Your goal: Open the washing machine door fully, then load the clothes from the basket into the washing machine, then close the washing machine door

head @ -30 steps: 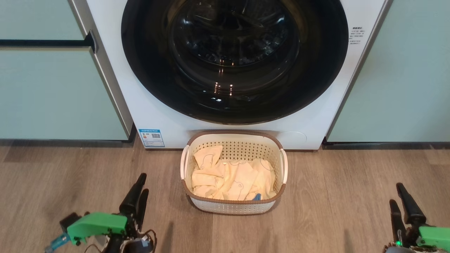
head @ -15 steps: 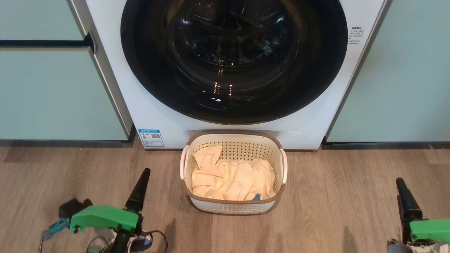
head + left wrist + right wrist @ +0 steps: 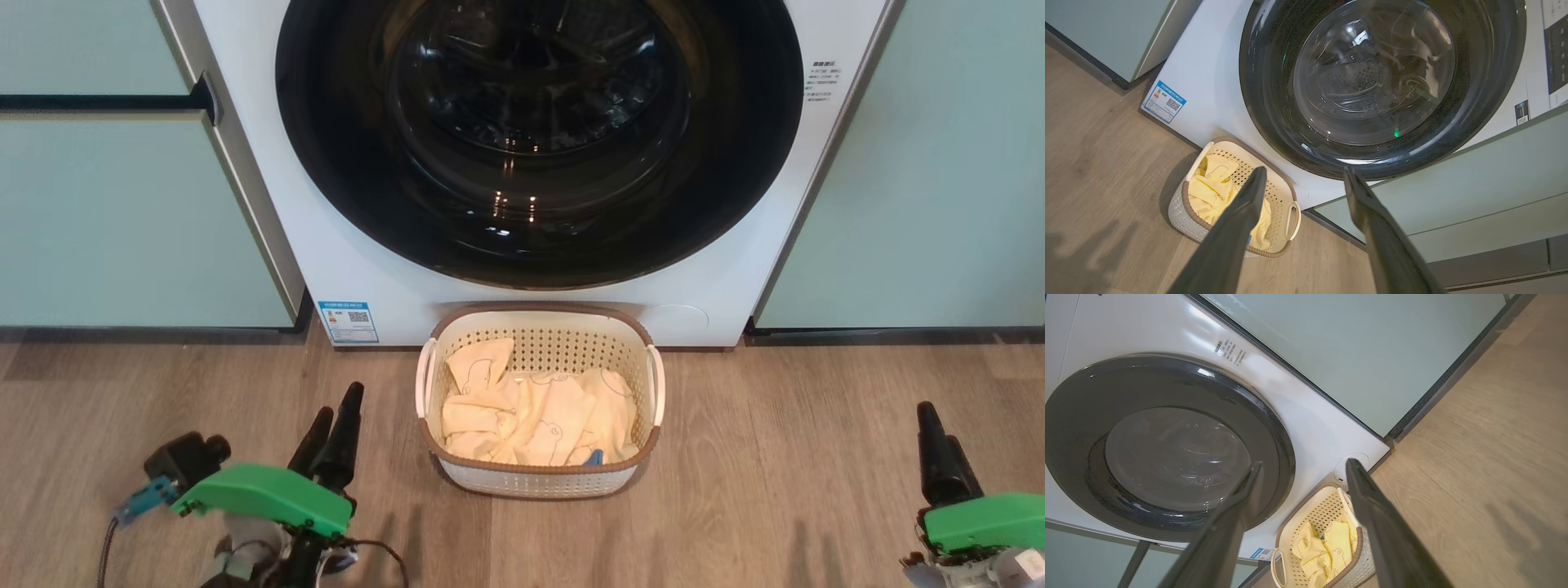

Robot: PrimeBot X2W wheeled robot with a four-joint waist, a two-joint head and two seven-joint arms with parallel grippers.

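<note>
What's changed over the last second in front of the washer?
The left hand crept forward and toward the basket; the right hand edged forward a little. Both stayed open and empty. The clothes remain in the basket, the washing machine door shut.

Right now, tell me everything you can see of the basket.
The basket is a small rectangular cream plastic tub with perforated walls, a brown rim and white loop handles at both ends. Upright on the wood floor before the washing machine, it holds crumpled pale yellow clothes and a blue scrap. Nothing else touches it.
</note>
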